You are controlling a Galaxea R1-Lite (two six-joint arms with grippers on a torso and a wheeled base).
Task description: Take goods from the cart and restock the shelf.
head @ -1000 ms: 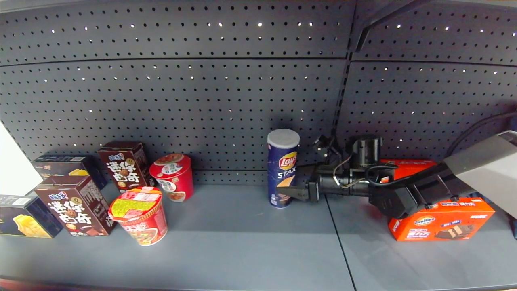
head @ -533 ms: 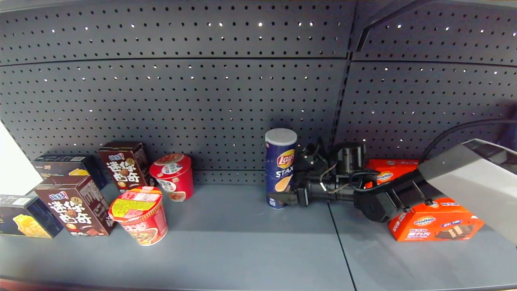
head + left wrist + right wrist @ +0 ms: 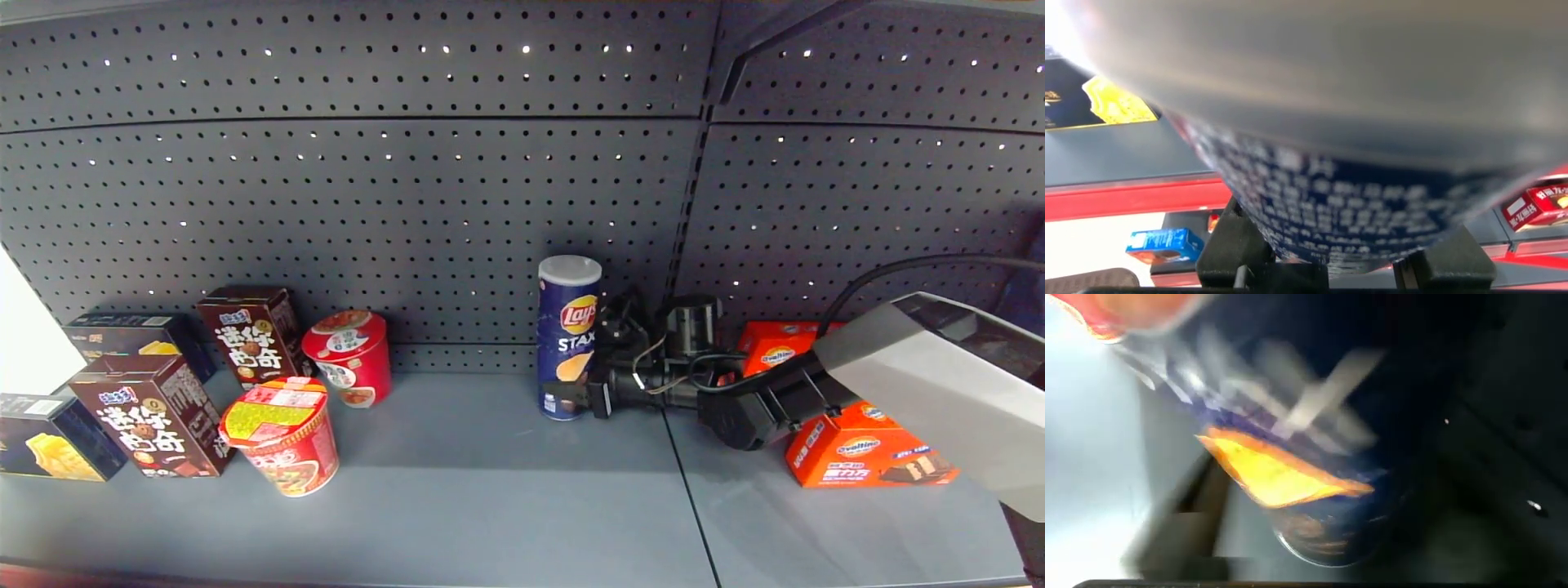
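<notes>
A tall blue chips can [image 3: 569,335] with a grey lid stands upright on the grey shelf board [image 3: 457,490], near the pegboard back. My right gripper [image 3: 563,398] comes in from the right and is closing on the can's lower part, with one finger [image 3: 557,396] across its front. The right wrist view has the same can [image 3: 1290,457] very close and blurred. In the left wrist view, my left gripper [image 3: 1331,261] is shut on a blue package with white print [image 3: 1331,188], held right against the camera.
At the left of the shelf stand two red noodle cups [image 3: 282,437], brown boxes [image 3: 151,416] and dark blue boxes [image 3: 49,437]. Orange boxes [image 3: 865,449] lie behind my right arm. Bare board lies between the cups and the can. Lower shelves with red edges [image 3: 1127,196] show past the package.
My right arm has slid left along the shelf, its finger now reaching the can's left edge. The can still stands about where it was.
</notes>
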